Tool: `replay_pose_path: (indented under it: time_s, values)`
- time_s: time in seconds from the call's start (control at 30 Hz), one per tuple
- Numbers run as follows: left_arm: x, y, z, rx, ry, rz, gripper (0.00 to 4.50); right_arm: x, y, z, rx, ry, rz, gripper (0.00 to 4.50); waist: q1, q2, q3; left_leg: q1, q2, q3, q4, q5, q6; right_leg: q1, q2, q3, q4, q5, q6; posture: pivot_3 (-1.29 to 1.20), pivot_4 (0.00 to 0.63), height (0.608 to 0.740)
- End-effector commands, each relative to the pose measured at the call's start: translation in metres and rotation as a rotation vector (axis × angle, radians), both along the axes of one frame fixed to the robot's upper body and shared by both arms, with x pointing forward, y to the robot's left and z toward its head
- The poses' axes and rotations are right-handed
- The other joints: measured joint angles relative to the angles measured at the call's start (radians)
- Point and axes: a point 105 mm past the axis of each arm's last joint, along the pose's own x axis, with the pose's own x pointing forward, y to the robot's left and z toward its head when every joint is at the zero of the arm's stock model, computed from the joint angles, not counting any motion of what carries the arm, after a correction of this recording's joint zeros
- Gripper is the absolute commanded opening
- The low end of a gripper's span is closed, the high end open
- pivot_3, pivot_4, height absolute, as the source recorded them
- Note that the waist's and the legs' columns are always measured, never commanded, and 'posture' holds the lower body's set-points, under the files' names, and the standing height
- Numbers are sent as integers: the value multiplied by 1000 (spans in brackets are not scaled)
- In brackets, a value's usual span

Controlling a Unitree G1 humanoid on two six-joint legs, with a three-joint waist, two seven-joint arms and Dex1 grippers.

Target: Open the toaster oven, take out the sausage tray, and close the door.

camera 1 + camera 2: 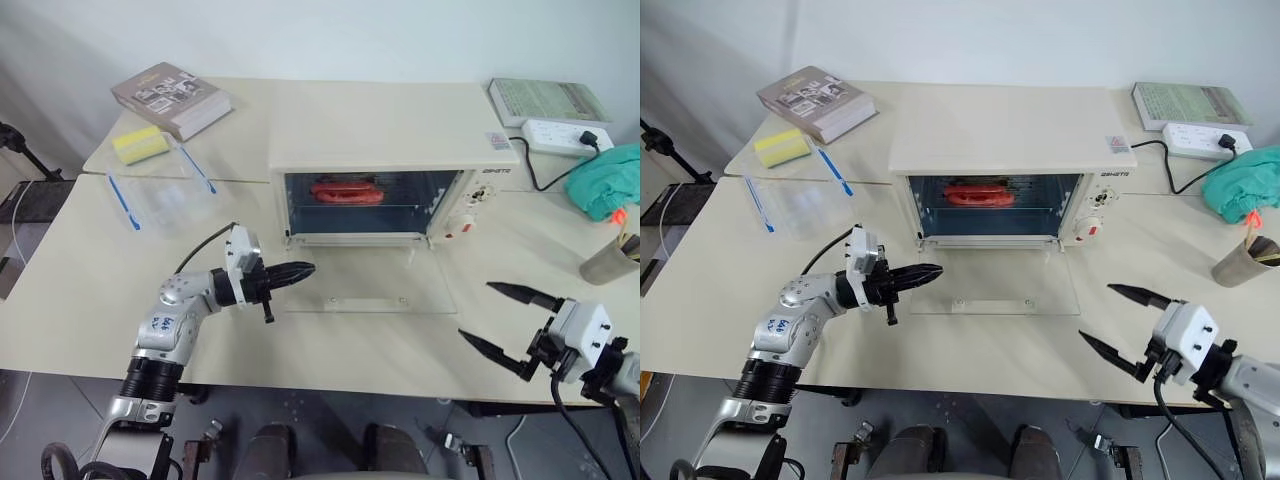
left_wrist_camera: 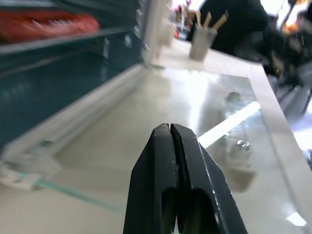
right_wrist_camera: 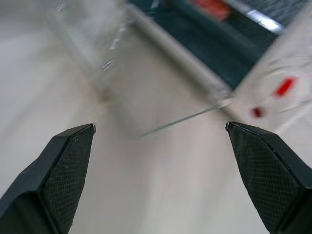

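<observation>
The door (image 1: 365, 291) lies flat open on the table, so the oven (image 1: 390, 170) shows its tray (image 1: 347, 197) of sausages at twelve o'clock. The left gripper (image 1: 300, 270), pinched shut and empty, hovers at the door's nine o'clock edge. The right gripper (image 1: 505, 318) is moving, wide apart, at four o'clock.

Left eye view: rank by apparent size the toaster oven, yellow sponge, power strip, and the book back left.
1. toaster oven, largest by far
2. book
3. power strip
4. yellow sponge

Strip and sponge look close, so their order is unsure.
</observation>
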Motion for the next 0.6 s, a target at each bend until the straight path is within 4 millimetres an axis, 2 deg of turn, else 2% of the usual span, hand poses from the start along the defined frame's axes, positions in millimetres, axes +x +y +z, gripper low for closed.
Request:
replay_pose_path:
  time_s: [0.03, 0.17, 0.23, 0.27, 0.37, 0.5, 0.6]
  values:
    - [-2, 1, -3, 21, -26, -6, 48, 16, 15, 21, -16, -63, -8, 4500, 0, 0, 0, 0, 0, 0, 0, 0, 0, 0, 0, 0, 0, 0, 0, 0, 150, 740]
    - [-6, 10, -8, 28, -36, 8, 48, 61, 58, 42, -53, -190, -93, 4500, 0, 0, 0, -3, 1, 0, 3, 0, 0, -2, 0, 0, 1, 0, 0, 0, 150, 740]
    - [-8, 12, -10, 27, -59, 7, 48, 73, 72, 42, -100, -211, -112, 4500, 1, 0, 0, -4, 1, 0, 3, 0, 0, -4, 0, 1, 3, 0, 0, 0, 150, 740]
    - [-11, 13, -8, 3, -61, 7, 215, 78, 83, 44, -126, -250, -87, 4500, 4, 0, 0, -4, 0, 0, 3, 0, 0, -5, 0, 1, 4, 0, 0, 0, 150, 740]
    - [-16, 18, 7, -99, -96, 29, 850, 93, 105, 51, -236, -393, -77, 4500, 6, 0, 0, -7, 0, -1, 3, 0, 0, -9, 0, 1, 6, 0, 0, 0, 150, 740]
    - [-16, 29, 22, -149, -159, 98, 2178, 107, 109, 46, -374, -471, -109, 4500, 6, 0, 0, -14, -1, -1, 6, 0, 0, -16, -1, 1, 10, 0, 0, 0, 150, 740]
    - [-27, 53, 34, -149, -218, 164, 3115, 127, 108, 50, -529, -591, -216, 4500, -7, 0, 0, -15, -1, -1, 7, 0, 0, -17, -1, 1, 11, 0, 0, 0, 150, 740]
